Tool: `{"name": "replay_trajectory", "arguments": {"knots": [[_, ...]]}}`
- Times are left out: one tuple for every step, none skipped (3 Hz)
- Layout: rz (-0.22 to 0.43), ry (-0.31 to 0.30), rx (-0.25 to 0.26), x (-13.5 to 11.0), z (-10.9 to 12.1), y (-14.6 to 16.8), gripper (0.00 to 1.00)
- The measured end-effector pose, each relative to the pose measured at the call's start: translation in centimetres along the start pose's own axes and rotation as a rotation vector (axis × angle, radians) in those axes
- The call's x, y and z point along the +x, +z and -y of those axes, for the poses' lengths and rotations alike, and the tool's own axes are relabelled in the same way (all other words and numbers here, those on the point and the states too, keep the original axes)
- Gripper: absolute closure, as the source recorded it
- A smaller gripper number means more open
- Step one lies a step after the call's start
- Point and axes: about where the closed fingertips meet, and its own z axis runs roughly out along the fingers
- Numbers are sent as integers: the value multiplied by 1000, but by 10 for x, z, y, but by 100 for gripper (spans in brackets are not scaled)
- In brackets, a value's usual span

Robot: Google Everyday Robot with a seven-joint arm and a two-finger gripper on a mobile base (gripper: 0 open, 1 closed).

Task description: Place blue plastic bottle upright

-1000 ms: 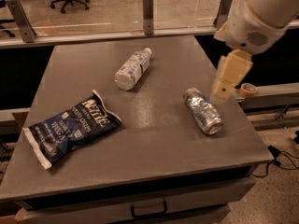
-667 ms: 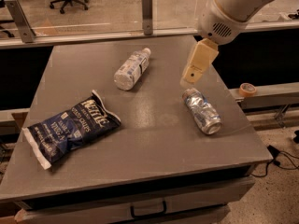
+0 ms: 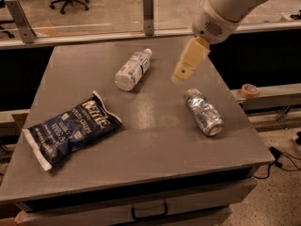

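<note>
1. Since the gripper [image 3: 179, 76] hangs above the counter [image 3: 155, 154] with nothing in it, the coming move depends on where the bottle lies from its tip. Whether it is released or clenched, I cannot tell from where I stand.
2. Its tan tip points down and toward the near side, over a bare strip of counter between two objects.
3. On one side lies the blue plastic bottle [image 3: 133, 69], near but apart from the tip and flat on its side on the far half of the counter.
4. The bottle's long axis runs on a diagonal. Its white cap [image 3: 147, 52] points to the far edge and its base toward the chip bag [image 3: 70, 131].
5. On the other side, nearer the front, lies the crushed can [image 3: 203, 112], which is not wanted.
6. My guess is the gripper must travel sideways toward the bottle and turn across that diagonal before closing on its body.
</note>
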Motion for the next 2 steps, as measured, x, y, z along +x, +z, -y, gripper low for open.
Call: {"name": "replay_trajectory", "arguments": {"knots": [[14,137,45,-31,30,38,0],[23,282,63,-61,56,73,0]]}}
